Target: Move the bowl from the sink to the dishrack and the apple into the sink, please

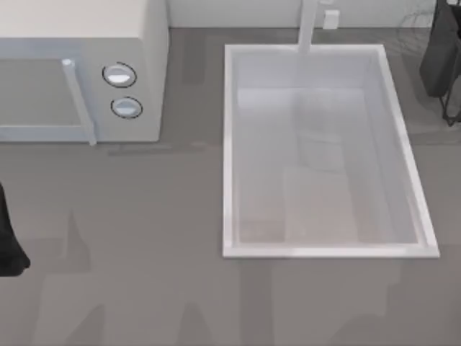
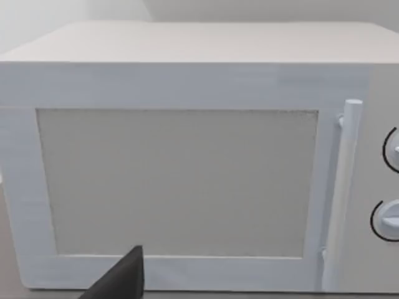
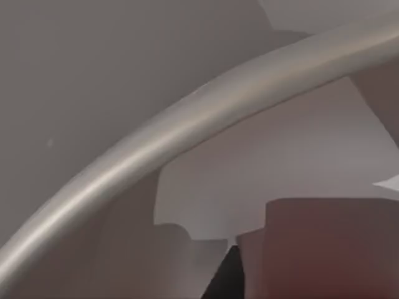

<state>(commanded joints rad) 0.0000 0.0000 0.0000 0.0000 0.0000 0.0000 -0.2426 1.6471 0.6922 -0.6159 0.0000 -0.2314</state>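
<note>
White microwave (image 1: 79, 68) at table's (image 1: 144, 238) back left, door shut, bar handle (image 1: 79, 101) beside two round knobs (image 1: 119, 75), grey tabletop.

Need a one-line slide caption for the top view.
White sink with faucet sits beside a closed microwave; dishrack wires at the right edge.

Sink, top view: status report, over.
Left arm parked at left edge, facing white boxy microwave. Right arm out of view; at right edge, thin dark-wire dishrack. Large white rectangular sink bare. Nothing blocking.
</note>
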